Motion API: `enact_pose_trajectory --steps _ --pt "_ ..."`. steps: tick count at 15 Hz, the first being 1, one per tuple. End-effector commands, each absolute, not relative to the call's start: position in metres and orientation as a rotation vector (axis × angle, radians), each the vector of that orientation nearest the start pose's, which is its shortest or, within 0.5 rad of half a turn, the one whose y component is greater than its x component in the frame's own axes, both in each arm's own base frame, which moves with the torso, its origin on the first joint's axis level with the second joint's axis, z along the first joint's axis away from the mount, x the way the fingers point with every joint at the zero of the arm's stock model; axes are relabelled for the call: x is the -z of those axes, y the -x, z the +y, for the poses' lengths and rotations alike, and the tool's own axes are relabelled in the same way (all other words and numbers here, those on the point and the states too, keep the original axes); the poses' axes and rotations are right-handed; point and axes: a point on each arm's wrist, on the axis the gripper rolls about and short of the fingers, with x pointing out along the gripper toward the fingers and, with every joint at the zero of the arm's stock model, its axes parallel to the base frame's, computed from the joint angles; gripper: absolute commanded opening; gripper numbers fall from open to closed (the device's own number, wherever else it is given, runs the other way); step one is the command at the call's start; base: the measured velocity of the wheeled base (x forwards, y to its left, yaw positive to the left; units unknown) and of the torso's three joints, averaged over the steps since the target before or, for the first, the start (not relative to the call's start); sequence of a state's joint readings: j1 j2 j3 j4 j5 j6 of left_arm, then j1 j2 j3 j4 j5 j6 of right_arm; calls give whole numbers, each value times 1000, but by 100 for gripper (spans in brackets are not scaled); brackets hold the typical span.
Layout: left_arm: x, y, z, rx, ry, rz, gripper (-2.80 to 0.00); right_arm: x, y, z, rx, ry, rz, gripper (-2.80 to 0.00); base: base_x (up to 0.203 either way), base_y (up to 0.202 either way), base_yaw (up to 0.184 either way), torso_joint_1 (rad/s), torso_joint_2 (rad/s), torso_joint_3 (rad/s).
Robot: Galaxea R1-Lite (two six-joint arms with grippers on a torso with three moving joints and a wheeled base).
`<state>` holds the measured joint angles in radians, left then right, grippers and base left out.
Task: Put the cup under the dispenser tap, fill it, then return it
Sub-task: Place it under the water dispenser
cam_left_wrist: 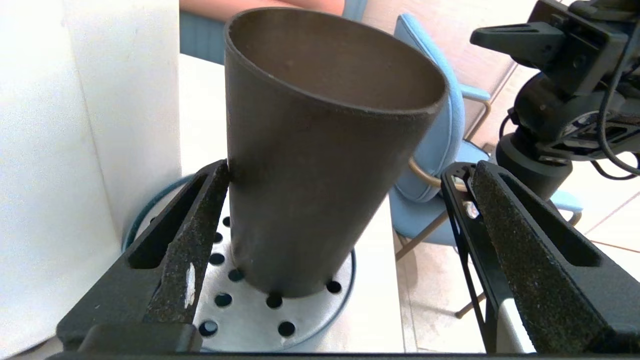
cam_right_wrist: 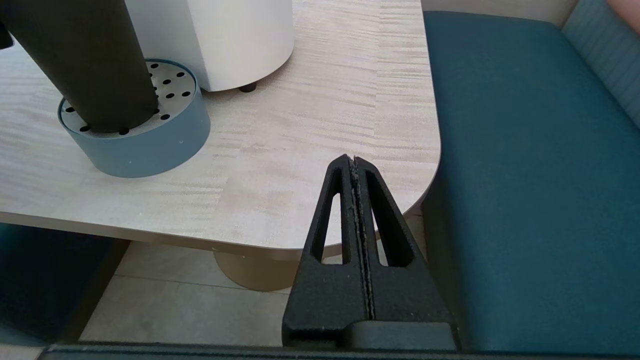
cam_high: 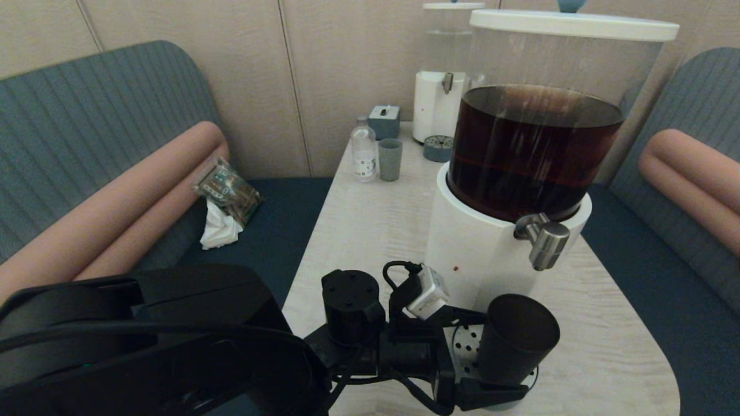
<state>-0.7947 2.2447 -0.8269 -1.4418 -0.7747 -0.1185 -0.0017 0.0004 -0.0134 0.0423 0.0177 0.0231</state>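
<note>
Two fingers of the left gripper [cam_left_wrist: 330, 240] stand wide apart around the cup [cam_left_wrist: 320, 150]; one finger [cam_left_wrist: 190, 240] touches or nearly touches its wall, the other is clear. The cup stands on the perforated drip tray [cam_left_wrist: 250, 320], below the dispenser tap [cam_high: 546, 242]. In the head view, the arm partly hides the tray. The right gripper [cam_right_wrist: 356, 165] hangs pressed closed beside the table [cam_right_wrist: 310, 140] corner.
</note>
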Motion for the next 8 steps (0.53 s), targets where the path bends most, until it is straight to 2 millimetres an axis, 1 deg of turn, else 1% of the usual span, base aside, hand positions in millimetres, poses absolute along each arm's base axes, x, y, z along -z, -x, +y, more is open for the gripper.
enact_pose_trajectory --steps 1,5,8 --pt "-77 -255 -281 1570 94 62 0 -75 24 0 -17 -23 31 -280 0 0 0 0 0 0" --pt "-84 -247 -272 1567 92 64 0 -75 24 0 -17 -23 31 -280 0 0 0 0 0 0" --pt "-88 -242 -260 1545 93 52 0 -75 24 0 -17 -23 32 -280 0 0 0 0 0 0"
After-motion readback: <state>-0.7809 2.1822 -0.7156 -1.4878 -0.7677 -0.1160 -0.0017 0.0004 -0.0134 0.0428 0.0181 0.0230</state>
